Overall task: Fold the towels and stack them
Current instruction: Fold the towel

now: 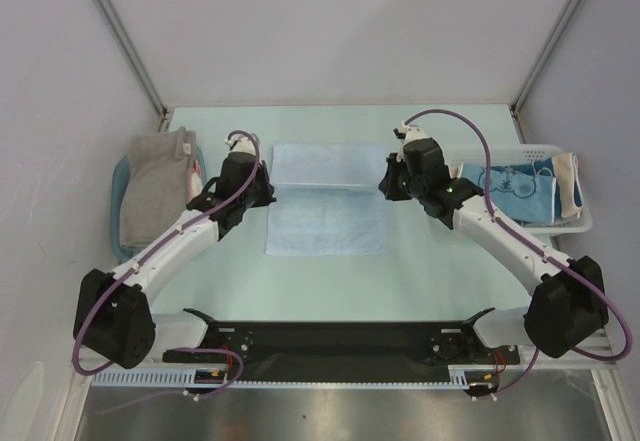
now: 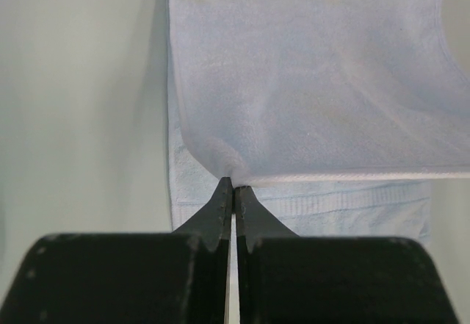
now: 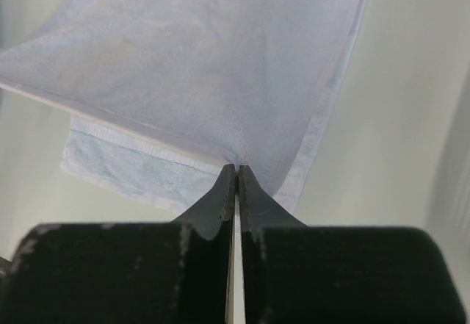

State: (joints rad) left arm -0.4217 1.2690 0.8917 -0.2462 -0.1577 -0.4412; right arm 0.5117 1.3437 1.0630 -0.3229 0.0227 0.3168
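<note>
A plain light blue towel (image 1: 328, 201) lies in the middle of the table, its far part folded up and lifted. My left gripper (image 1: 262, 187) is shut on the towel's left corner (image 2: 231, 170). My right gripper (image 1: 388, 183) is shut on its right corner (image 3: 239, 159). Both hold the upper layer above the lower layer, which shows in the left wrist view (image 2: 330, 206) and the right wrist view (image 3: 125, 166). A grey-beige towel (image 1: 155, 183) lies folded in the teal tray (image 1: 120, 176) at left. A blue towel (image 1: 515, 191) lies in the white mesh basket (image 1: 580, 223) at right.
The tray stands close to my left arm and the basket close to my right arm. Grey walls close the back and sides. A black bar (image 1: 340, 339) runs along the near edge between the arm bases.
</note>
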